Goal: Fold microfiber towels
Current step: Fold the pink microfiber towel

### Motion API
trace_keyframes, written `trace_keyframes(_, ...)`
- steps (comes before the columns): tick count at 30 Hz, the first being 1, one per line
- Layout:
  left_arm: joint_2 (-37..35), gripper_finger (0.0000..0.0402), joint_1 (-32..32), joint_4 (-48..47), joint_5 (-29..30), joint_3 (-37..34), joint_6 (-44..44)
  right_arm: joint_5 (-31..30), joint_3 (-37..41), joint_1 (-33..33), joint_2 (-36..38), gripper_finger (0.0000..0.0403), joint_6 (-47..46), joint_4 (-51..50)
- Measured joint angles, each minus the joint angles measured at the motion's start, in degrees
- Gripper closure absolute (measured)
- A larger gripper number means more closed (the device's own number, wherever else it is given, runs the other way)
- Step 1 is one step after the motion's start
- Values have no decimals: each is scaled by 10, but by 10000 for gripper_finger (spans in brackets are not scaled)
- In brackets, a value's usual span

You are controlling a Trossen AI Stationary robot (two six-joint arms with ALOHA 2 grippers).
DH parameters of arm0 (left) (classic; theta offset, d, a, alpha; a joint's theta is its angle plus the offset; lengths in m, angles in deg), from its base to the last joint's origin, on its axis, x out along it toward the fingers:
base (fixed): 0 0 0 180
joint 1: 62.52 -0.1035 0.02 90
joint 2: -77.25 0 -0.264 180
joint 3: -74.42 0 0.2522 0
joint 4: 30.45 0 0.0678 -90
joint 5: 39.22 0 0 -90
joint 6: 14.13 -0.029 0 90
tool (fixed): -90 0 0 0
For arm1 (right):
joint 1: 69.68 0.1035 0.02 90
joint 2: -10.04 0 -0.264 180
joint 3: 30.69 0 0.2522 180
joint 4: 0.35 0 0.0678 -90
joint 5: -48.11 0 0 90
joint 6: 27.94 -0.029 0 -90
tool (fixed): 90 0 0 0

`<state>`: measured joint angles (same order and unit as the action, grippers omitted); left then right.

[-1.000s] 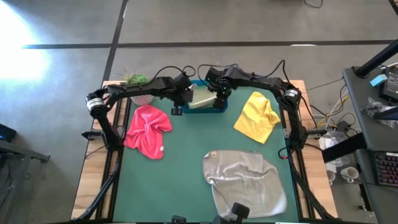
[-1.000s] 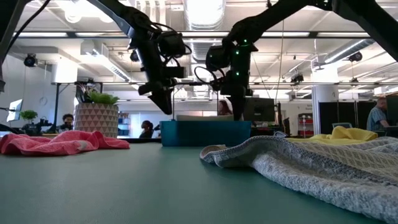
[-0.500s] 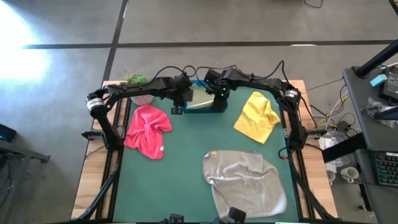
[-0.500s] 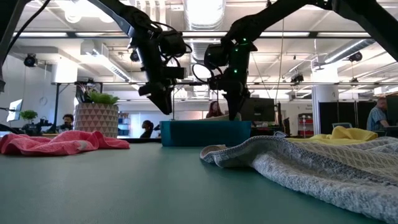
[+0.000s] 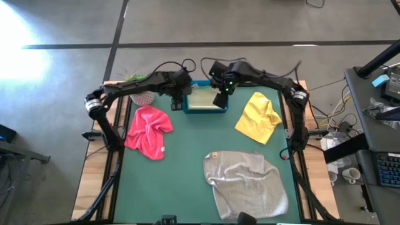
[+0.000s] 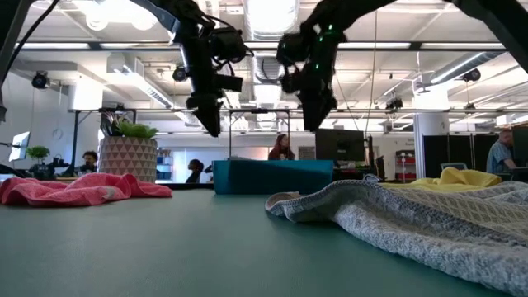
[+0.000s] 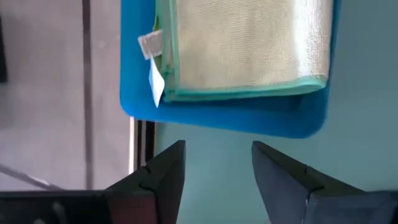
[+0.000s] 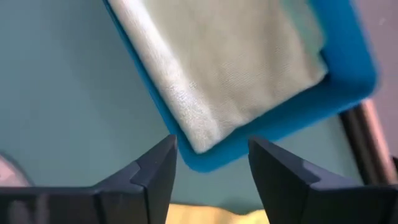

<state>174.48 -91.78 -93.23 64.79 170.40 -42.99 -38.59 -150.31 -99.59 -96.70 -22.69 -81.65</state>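
Grey towel (image 5: 245, 182) rumpled at lower centre of the high view, nearest. Mid-frame: pink towel (image 5: 148, 130) bunched at left, yellow towel (image 5: 258, 117) at right. Upper centre: pale green folded towel (image 5: 203, 99) lying in the blue tray (image 5: 204, 110). Left gripper (image 5: 177, 103) above the tray's left end, fingers apart, empty. Right gripper (image 5: 220, 99) over its right end, fingers apart, empty.

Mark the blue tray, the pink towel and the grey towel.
blue tray (image 5: 204, 111): high view, its near rim.
pink towel (image 5: 147, 130): high view, middle of the crumpled cloth.
grey towel (image 5: 245, 182): high view, its centre.
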Motion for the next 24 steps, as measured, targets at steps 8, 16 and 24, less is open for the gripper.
trace_keyframes(8, -58, 233, 3, -60, -34, -31, 114, 2, 13, 0, 90, 211, -10, 5)
trace_keyframes(16, -133, 233, 24, -52, -120, -100, 234, 2, 98, 17, 163, 211, -58, 45)
trace_keyframes(24, -189, 233, 76, -29, -123, -202, 349, 2, 205, 52, 213, 211, -101, 122)
